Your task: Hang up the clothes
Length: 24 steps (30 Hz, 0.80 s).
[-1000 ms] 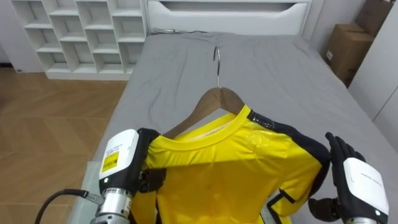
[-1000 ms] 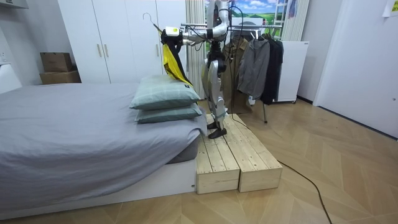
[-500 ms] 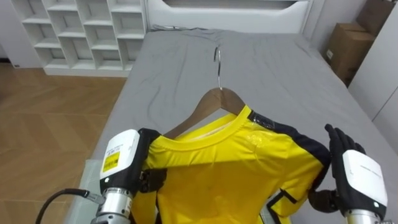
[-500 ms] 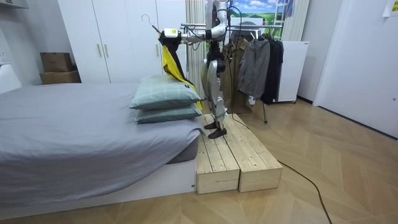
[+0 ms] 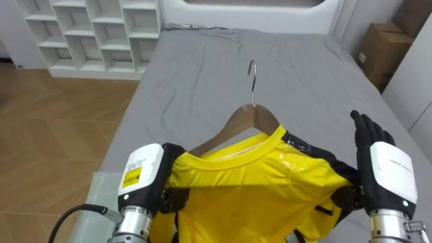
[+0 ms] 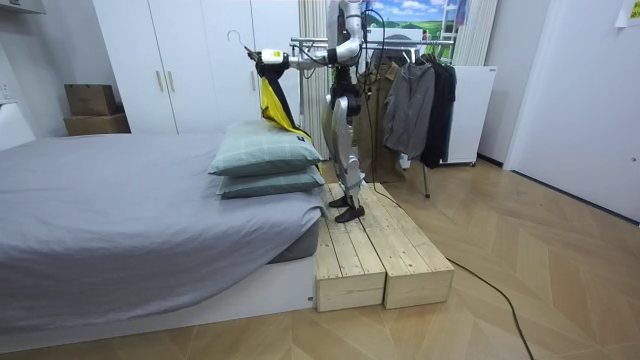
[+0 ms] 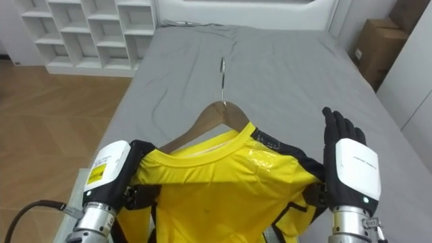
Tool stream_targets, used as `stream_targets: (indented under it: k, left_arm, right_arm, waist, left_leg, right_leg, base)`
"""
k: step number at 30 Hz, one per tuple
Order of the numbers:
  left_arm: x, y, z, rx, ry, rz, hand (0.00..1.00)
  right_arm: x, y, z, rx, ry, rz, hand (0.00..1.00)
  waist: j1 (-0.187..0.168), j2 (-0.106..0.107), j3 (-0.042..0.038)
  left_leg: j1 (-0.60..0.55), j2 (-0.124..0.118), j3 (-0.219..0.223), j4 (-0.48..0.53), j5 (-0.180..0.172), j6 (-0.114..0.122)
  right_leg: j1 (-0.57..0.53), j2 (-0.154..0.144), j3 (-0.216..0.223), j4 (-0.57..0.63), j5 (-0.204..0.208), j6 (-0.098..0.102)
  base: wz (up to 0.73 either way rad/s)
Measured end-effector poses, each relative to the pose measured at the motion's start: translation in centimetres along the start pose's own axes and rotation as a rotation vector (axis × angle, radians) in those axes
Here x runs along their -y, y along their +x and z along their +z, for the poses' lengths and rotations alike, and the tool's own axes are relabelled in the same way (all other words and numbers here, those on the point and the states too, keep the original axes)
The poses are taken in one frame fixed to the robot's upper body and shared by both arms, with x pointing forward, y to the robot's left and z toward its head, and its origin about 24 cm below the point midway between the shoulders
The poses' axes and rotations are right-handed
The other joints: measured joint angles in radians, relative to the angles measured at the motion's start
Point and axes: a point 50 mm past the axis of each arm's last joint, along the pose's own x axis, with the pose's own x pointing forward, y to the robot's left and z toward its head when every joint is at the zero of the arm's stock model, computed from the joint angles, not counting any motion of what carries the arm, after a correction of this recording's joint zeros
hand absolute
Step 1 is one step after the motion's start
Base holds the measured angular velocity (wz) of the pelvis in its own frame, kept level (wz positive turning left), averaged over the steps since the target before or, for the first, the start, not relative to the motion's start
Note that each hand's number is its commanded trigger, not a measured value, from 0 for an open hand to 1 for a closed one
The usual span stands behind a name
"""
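Above the grey bed [image 5: 196,74], the yellow shirt [image 5: 250,196] sits on a wooden hanger [image 5: 237,123]. The right hand [image 5: 382,169] props its right shoulder, fingers straight. The left hand [image 5: 144,177] is closed on the shoulder by the collar, pinching the cloth with the hanger. Best to keep the hanger level and the hook upright on the way to the clothes rack [image 6: 400,41].

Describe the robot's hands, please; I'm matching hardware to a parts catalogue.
The right hand has a white back shell and black fingers. The left hand has the same white shell, bearing a yellow label. Both wrists are ribbed silver metal.
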Motion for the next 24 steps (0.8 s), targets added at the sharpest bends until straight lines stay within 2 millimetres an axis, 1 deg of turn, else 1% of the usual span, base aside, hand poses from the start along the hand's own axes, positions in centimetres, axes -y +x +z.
stream_targets:
  k: [3,8,16,21,24]
  left_arm:
    - [0.0,0.0,0.0,-0.004,0.002,-0.003,1.0]
    - [0.0,0.0,-0.1,-0.004,0.002,-0.003,1.0]
    - [0.4,-0.1,0.3,0.011,0.0,-0.012,1.0]
    - [0.7,-0.2,0.7,0.028,0.018,-0.02,1.0]
    - [0.7,-0.2,0.8,0.036,0.042,-0.023,1.0]
  right_arm:
    - [0.0,0.0,0.0,0.001,0.001,-0.002,0.0]
    - [0.0,0.0,0.0,0.002,0.001,-0.001,0.0]
    - [-0.4,-0.2,0.4,0.011,-0.001,0.014,0.0]
    - [-1.6,-0.7,1.1,0.036,-0.004,0.072,0.0]
    - [-2.1,-0.9,1.0,0.034,-0.01,0.116,0.0]
  waist:
    - [0.0,-0.001,-0.0022]
    - [0.0,-0.001,-0.0022]
    - [0.019,-0.001,-0.0023]
    - [0.025,-0.004,-0.0007]
    - [0.025,-0.01,-0.0006]
  left_leg:
    - [0.0,0.0,0.0,0.0,0.0,0.0]
    - [0.0,0.0,0.0,0.0,0.0,0.0]
    - [0.004,0.0,-0.001,-0.002,0.0,0.0]
    - [0.002,0.0,-0.001,-0.003,0.0,0.0]
    - [0.001,0.0,-0.001,-0.003,0.0,0.0]
  right_leg:
    - [0.0,0.0,0.0,0.0,0.0,0.0]
    - [0.0,0.0,0.0,0.0,0.0,0.0]
    - [0.001,0.0,0.002,0.0,0.0,0.0]
    - [-0.001,0.0,0.001,-0.002,0.0,0.0]
    - [-0.001,0.0,0.0,-0.002,0.0,0.0]
  base:
    - [0.0]
    - [0.0]
    - [0.0]
    - [0.0]
    - [0.0]
